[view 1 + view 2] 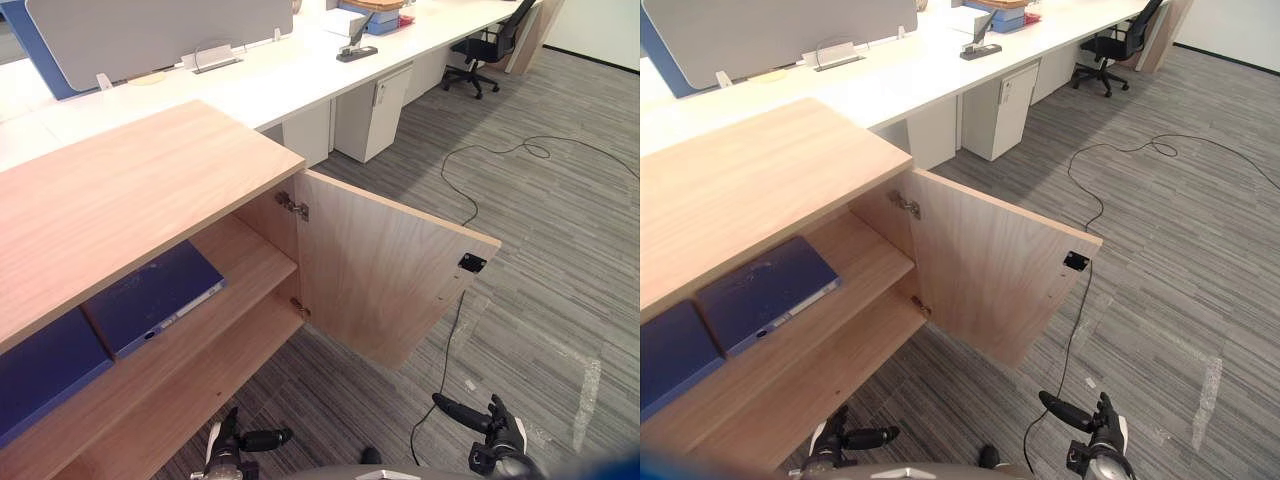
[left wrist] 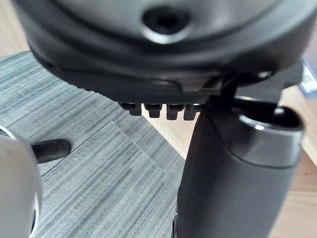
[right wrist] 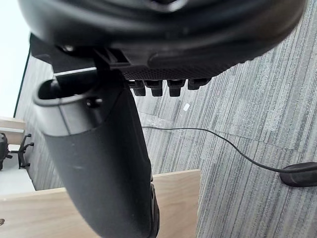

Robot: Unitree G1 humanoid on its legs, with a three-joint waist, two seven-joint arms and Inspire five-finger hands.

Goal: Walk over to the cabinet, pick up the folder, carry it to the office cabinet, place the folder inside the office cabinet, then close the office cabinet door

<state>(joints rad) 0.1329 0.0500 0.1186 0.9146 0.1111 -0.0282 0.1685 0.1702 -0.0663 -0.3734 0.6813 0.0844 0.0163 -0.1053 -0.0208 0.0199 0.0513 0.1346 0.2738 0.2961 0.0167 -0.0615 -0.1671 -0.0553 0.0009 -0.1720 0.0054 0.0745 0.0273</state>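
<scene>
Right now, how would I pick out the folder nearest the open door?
Find the long light-wood cabinet whose door stands open over grey carpet. Two dark blue folders lie flat on its upper shelf. Yours is the right-hand folder, nearer the hinges, showing a pale front edge; the other folder, further left, shows plain blue.

A black office chair (image 1: 485,48) stands beside the long white desk (image 1: 290,78).

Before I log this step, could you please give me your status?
Left hand, right hand open, empty. Blue folder flat on cabinet shelf. Door open.
</scene>
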